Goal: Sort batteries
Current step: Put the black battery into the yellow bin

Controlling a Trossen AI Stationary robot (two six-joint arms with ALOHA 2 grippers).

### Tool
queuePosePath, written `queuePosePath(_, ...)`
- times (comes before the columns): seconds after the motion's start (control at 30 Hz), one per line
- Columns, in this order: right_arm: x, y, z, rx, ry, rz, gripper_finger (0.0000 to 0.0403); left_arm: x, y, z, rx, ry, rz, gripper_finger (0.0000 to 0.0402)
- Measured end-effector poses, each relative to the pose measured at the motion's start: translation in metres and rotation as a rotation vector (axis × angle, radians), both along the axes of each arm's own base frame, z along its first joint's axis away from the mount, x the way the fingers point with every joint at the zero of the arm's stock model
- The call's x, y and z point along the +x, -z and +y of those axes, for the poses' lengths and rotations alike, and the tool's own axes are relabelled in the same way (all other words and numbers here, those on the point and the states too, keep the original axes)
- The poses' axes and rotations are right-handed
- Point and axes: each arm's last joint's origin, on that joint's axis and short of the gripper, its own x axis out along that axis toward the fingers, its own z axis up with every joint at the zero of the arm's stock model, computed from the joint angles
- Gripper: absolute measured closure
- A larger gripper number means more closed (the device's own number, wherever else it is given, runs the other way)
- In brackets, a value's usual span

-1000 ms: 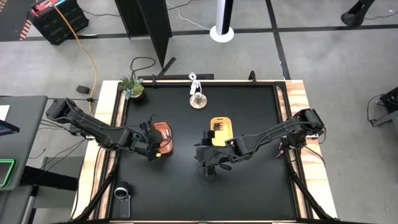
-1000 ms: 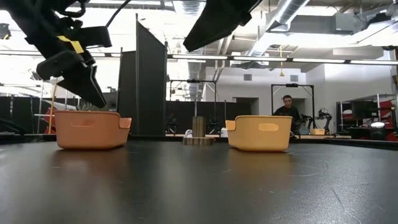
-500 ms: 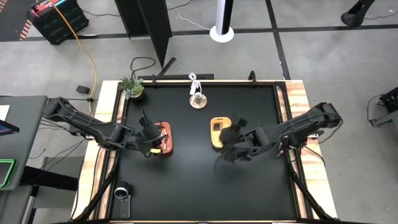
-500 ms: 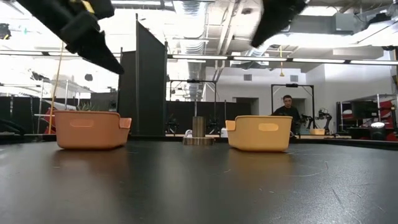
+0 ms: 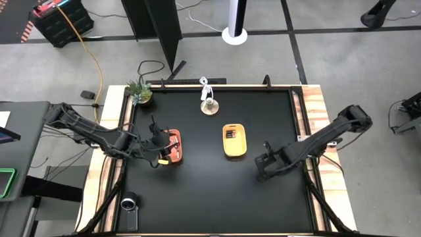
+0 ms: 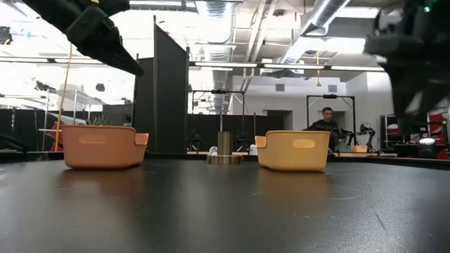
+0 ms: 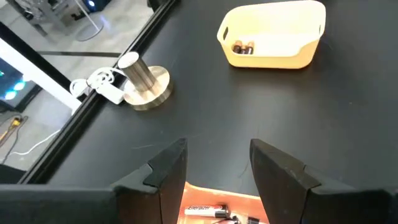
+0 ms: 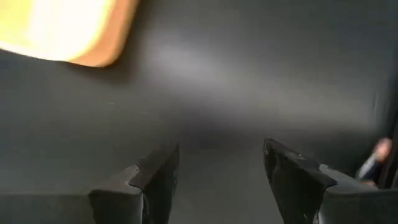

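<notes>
Left claw (image 7: 214, 177) reaching in from the surface's left edge, poised above the orange tray (image 5: 172, 145), fingers (image 7: 166, 169) spread apart and holding nothing

Right claw (image 5: 262, 166) stretched in low from the right edge, over bare black surface (image 5: 210, 197) toward the front-right, well apart from both trays, fingers (image 8: 155, 177) parted and empty

Whitish-silver batteries (image 7: 214, 212) lying in the orange tray directly beneath the left claw; small print on one cell, too fine to read

Dark batteries (image 7: 243, 48) resting at one end of the yellow tray (image 5: 234, 140), near the surface's middle

Metal post on a round base (image 7: 142, 83) near the rear edge
</notes>
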Motion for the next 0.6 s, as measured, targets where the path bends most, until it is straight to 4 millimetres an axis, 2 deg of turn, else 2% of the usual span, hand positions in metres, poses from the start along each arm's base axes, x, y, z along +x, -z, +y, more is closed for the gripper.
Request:
queuePosePath(0.27,-0.010,0.025,0.009,0.032,0.374,0.168,0.0155,-0.004,0.004,0.001,0.026,0.007,0.069,0.0233)
queuePosePath(0.47,-0.004,0.047,0.014,0.047,0.444,0.328,0.0155,-0.005,0.006,0.002,0.074,0.034,0.117,0.0233)
queuePosePath(0.6,-0.006,0.054,0.014,0.016,0.412,0.463,0.0155,-0.005,0.006,0.002,0.096,0.050,0.133,0.0233)
